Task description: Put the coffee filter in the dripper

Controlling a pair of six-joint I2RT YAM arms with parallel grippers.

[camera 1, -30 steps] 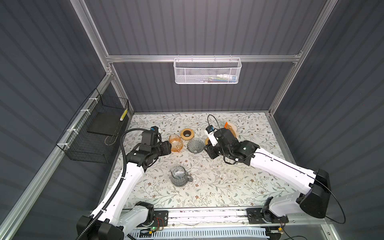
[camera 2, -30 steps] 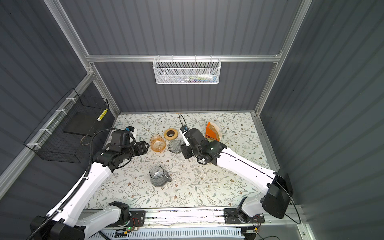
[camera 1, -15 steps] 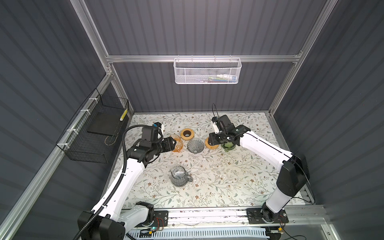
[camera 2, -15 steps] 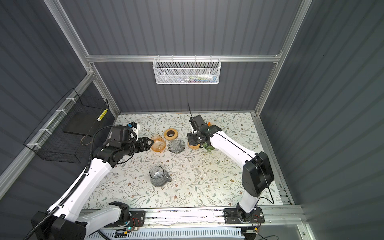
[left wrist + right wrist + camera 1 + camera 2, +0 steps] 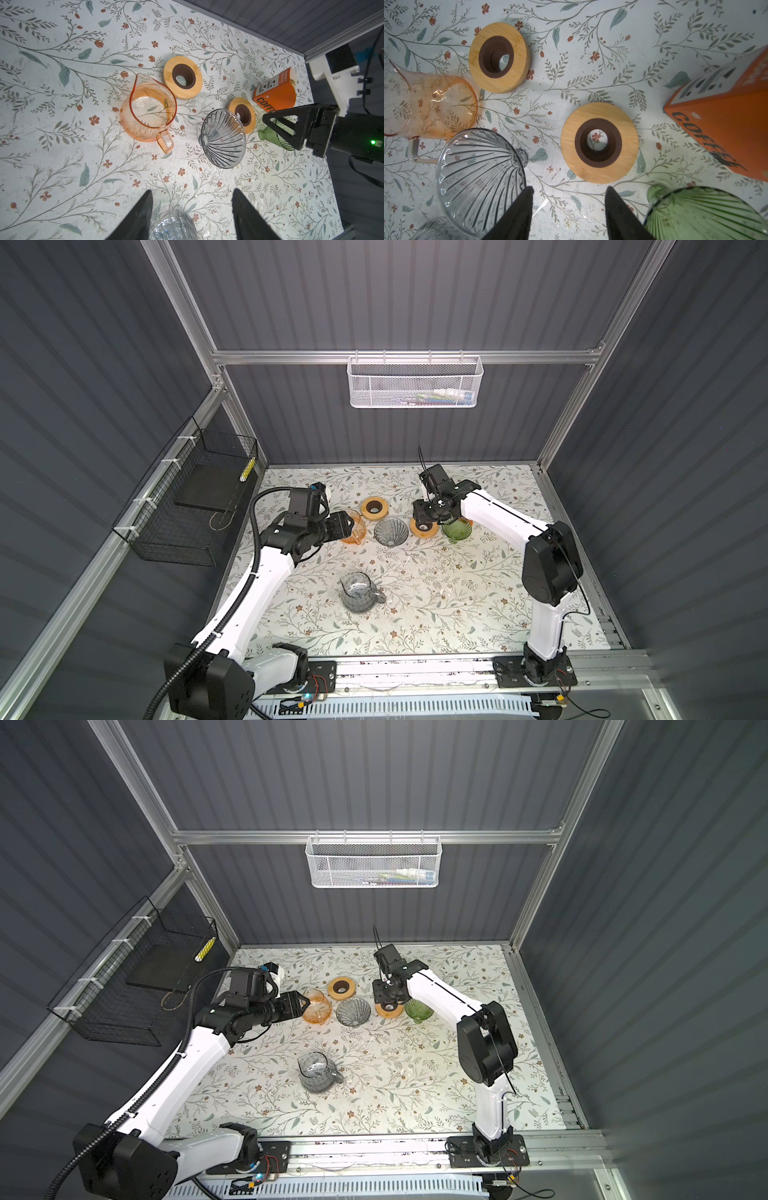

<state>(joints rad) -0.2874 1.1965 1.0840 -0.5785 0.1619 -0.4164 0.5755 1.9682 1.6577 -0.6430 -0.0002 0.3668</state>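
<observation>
Overhead stereo pair (wrist views close, downward)

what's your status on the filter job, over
Left claw open, empty. Right claw open, empty, by wooden ring. Orange coffee box lying on table, no filter in grey dripper. Green dripper close beside right claw.

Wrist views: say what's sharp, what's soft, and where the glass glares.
In the right wrist view the central wooden ring is crisp, the grey dripper carries bright glints along its rim, and the right pincer is a soft, dark blur. In the left wrist view the orange jug is sharp, while the pincers at the frame's edge are out of focus.
</observation>
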